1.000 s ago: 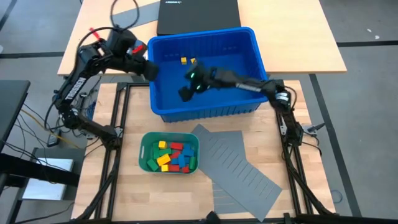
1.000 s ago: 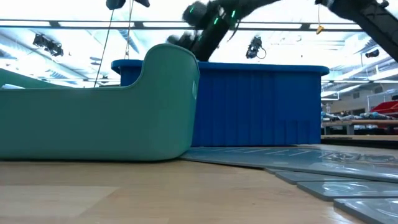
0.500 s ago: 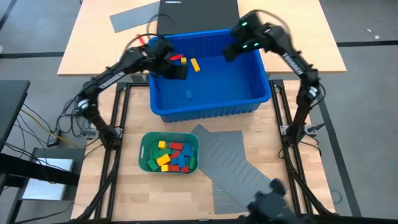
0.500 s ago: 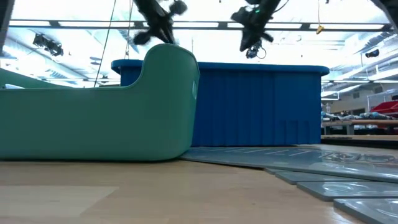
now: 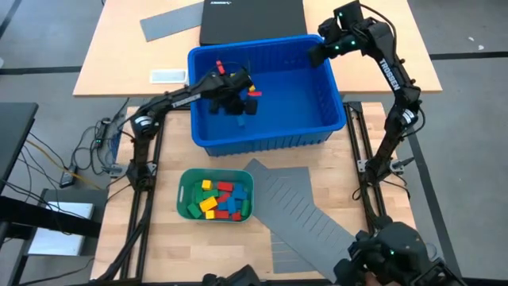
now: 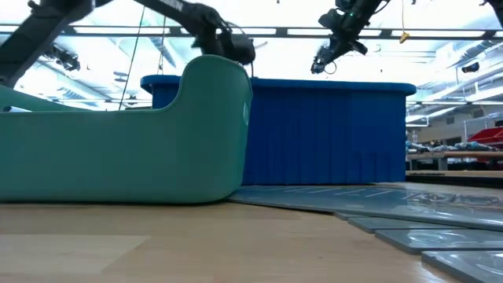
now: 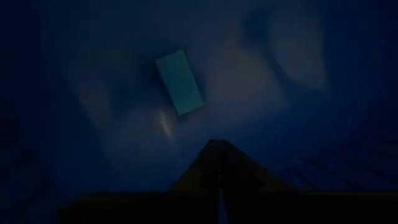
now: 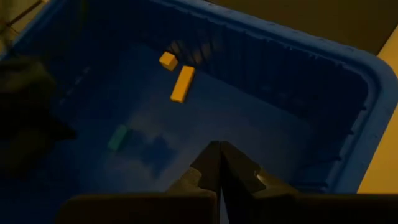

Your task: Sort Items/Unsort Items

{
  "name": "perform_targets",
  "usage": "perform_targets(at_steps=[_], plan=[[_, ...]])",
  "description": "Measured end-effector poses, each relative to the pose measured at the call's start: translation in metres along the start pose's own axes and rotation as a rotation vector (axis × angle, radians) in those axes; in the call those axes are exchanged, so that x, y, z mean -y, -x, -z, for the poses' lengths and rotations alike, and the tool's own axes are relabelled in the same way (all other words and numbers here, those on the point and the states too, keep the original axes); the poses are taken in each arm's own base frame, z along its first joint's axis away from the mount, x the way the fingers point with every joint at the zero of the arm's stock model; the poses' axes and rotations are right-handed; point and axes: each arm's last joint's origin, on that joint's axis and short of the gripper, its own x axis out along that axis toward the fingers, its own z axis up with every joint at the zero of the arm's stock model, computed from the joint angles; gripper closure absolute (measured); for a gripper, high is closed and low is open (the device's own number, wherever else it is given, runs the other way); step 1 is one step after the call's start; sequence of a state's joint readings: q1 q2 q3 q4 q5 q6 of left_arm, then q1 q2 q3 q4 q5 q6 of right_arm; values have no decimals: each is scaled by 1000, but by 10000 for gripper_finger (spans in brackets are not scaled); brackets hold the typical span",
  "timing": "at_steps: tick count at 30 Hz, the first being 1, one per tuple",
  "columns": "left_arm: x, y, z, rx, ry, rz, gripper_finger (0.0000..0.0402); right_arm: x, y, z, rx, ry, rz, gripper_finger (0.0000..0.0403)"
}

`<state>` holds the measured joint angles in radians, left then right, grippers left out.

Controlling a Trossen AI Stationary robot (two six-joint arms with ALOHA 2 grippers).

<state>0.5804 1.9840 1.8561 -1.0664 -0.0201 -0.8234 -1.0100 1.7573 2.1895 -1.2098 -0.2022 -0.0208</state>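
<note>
Inside the blue bin [image 5: 333, 87], the left claw [image 5: 238, 102], pressed together, partly hides the blocks [image 8: 182, 83].

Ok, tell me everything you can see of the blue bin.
The blue bin is a deep, rectangular plastic tub with a rolled rim and ribbed walls, standing upright at the table's far side. A blue block and two yellow blocks lie on its floor. The left gripper reaches inside; the right gripper hovers over its far right corner.

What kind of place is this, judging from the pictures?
Probably a robotics lab or workshop. Two arms mounted on a frame work over a wooden table holding a blue bin, and the low view shows ceiling light strips and workbenches behind.
</note>
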Motion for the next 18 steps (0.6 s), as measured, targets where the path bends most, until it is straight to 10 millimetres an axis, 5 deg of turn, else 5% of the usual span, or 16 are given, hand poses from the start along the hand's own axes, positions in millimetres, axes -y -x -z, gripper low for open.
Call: perform_targets(at_steps=[9,18], plan=[[-4,-58,-2,-120,38,-80,320,5,1,-1,10,-12,-25,400],[-20,-81,-19,-111,83,-118,224,4,1,-1,11,-12,-72,400]])
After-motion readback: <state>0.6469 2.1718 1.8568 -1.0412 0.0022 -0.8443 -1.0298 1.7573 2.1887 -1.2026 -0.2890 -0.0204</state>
